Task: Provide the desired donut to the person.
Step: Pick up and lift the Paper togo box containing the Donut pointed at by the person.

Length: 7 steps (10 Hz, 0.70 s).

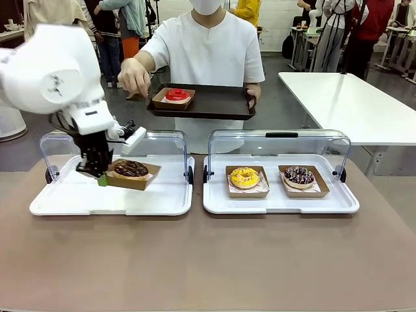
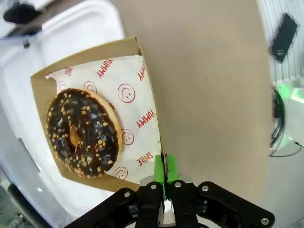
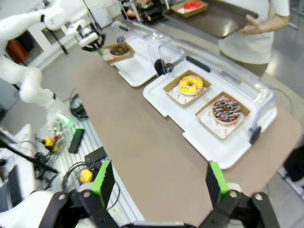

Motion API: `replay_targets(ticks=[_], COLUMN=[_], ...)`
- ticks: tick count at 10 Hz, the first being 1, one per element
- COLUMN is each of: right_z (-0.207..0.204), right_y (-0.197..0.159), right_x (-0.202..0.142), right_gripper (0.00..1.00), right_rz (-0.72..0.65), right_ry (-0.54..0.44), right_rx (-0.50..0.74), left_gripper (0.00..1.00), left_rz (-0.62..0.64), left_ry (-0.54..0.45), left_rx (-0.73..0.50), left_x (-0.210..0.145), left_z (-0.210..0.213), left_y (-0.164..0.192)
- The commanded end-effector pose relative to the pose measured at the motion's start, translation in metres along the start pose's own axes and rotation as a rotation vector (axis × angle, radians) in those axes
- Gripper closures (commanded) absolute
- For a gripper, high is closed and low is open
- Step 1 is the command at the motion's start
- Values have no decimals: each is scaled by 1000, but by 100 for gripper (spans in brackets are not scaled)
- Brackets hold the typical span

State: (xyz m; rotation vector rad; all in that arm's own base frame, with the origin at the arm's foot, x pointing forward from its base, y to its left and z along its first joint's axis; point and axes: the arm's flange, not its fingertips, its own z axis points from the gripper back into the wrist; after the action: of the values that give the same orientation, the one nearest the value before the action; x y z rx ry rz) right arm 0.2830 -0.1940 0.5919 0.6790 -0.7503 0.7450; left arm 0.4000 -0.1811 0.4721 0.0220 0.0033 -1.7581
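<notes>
Your left gripper (image 1: 101, 177) pinches the rim of the cardboard box (image 2: 147, 71) holding the chocolate donut (image 2: 83, 133), at the left white tray (image 1: 78, 198). The paper liner (image 2: 128, 85) reads "YUMMY" and "SMILE" (red print, with smiley faces). Your right gripper (image 3: 161, 183) hangs spread above the brown table (image 1: 208, 260). Across it, the person (image 1: 208, 52) holds a dark tray (image 1: 221, 104).

Left hand (image 1: 102, 179) tight on cardboard boat (image 1: 130, 184) of chocolate donut (image 1: 131, 169); person (image 1: 208, 52) opposite with red donut (image 1: 177, 95).

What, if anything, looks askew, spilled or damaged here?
The cardboard tray under the chocolate donut hangs tilted above the left serving tray, its edge pinched by the shut left gripper. Nothing looks spilled or damaged.
</notes>
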Motion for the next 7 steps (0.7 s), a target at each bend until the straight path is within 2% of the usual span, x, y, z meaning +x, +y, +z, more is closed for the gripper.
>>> replay_targets(ticks=[1, 3, 5, 7], right_z=[0, 0, 0, 0], right_y=[0, 0, 0, 0], right_x=[0, 0, 0, 0], right_gripper=[0, 0, 0, 0], right_rz=[13, 13, 13, 13], right_ry=[-19, -19, -19, -19], right_rx=[11, 11, 11, 11], left_gripper=[100, 100, 100, 100], left_rz=[5, 51, 67, 124], left_ry=[-8, -67, -96, -106], left_rx=[-37, 59, 81, 98], left_x=[8, 22, 22, 14], left_z=[38, 92, 128, 139], left_y=[-32, -43, -23, 6])
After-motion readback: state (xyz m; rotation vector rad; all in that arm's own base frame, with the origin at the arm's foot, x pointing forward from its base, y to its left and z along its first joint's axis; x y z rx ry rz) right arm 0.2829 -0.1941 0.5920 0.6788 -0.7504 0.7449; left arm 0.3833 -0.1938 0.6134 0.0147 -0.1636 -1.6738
